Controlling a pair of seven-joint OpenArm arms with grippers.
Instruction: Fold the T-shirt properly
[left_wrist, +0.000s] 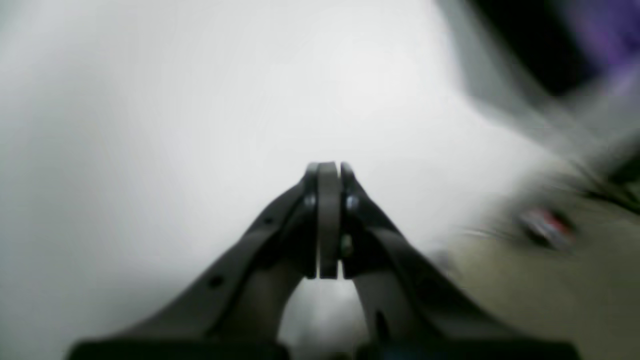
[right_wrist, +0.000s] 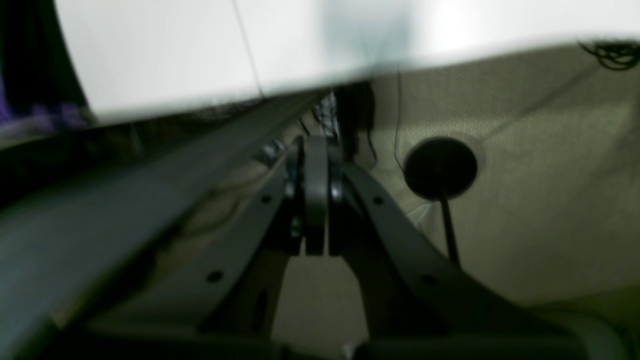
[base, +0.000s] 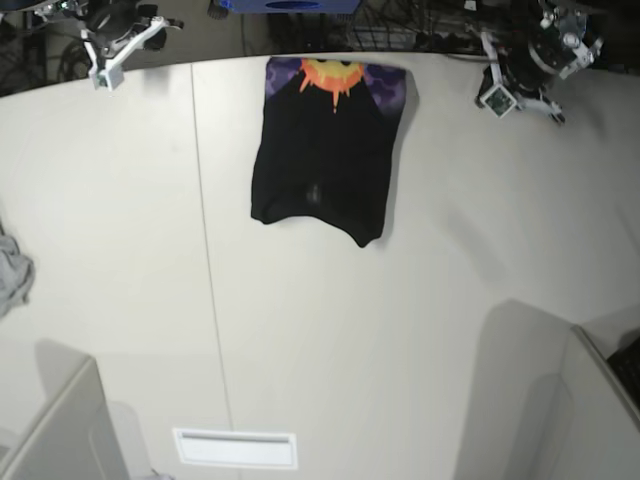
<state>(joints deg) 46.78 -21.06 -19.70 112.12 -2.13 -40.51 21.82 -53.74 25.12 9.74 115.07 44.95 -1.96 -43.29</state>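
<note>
While both arms are sitting at the far edge of the worktop (base: 420, 330), I am looking at the T-shirt (base: 325, 160) lying folded on the white surface, near the far rim and about midway between the two arms. It is lying as a roughly rectangular black bundle, with a band of purple pattern and an orange-yellow sun showing along its far end. Its near edge is uneven, and one corner is hanging lower at the base view's right. Neither arm is touching it; both are standing well apart from it.

I am seeing the left gripper (left_wrist: 328, 167) with its jaws pressed together on nothing, over bare white worktop. That view is blurring badly, and only a dark and purple smear (left_wrist: 595, 35) in the upper right corner is showing, which I am taking for the shirt's end. In the base view this arm is sitting at the upper right (base: 530, 65).

The right gripper (right_wrist: 315, 142) is showing its jaws closed and empty too, pointing past the worktop's edge toward the beige floor (right_wrist: 550, 175), where a round black base (right_wrist: 440, 167) is standing. In the base view this arm is sitting at the upper left (base: 115, 40).

A small light-grey cloth (base: 12, 275) is lying at the worktop's left rim, well apart from the shirt.
</note>
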